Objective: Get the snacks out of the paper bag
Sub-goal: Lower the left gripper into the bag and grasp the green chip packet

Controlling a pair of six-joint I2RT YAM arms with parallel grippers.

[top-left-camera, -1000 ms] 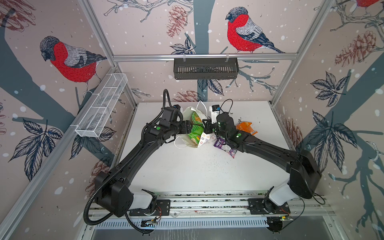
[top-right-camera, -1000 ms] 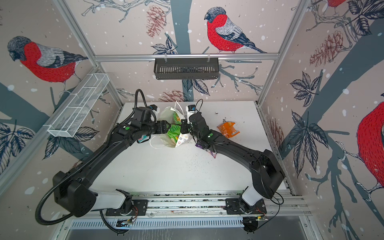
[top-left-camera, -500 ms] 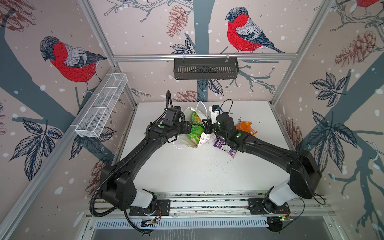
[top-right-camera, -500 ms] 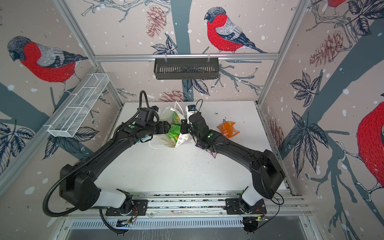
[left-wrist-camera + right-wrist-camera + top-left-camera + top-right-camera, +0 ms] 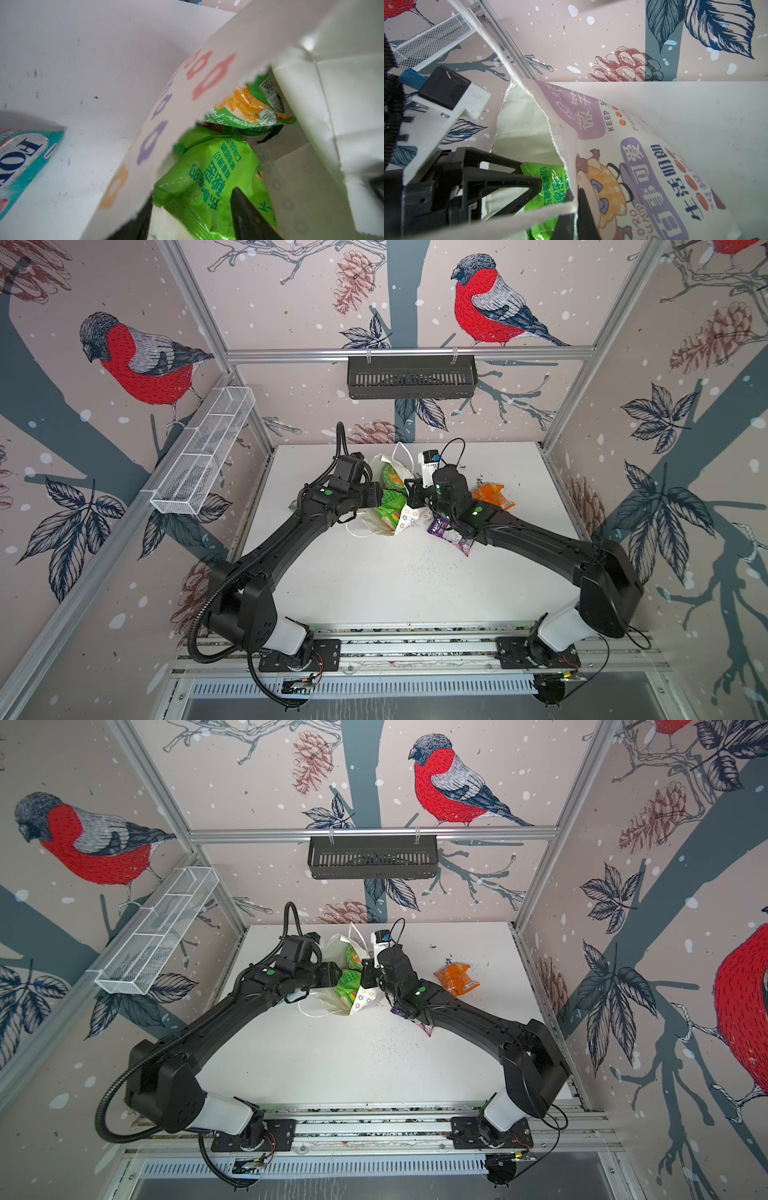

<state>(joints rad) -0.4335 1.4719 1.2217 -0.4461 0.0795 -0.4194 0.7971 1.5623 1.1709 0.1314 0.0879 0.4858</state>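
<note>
three snacks are already out on the white surface [image 5: 395, 585]: a crinkly orange packet [image 5: 492, 495] lying well to the right of the bag, a shiny purple packet [image 5: 451, 531] partly under the right arm, and a teal-and-white "fox's" packet [image 5: 20, 158] lying flat just outside the bag's wall; the white paper carrier bag [image 5: 409, 516], printed with purple panels and a cartoon child, sits near the far middle of the surface with its mouth wide; the right jaws are clenched on the bag's rim, pinning it open; the left jaws are down inside the mouth, parted on either side of a bright green foil packet [image 5: 207, 176]; whether they press on it i cannot tell; deeper in lies a darker green packet with an orange picture [image 5: 245, 108]; so at least two snacks remain inside, perhaps more hidden beneath them; by my reckoning the job is somewhere near the middle, with the bright green packet the one in hand
</note>
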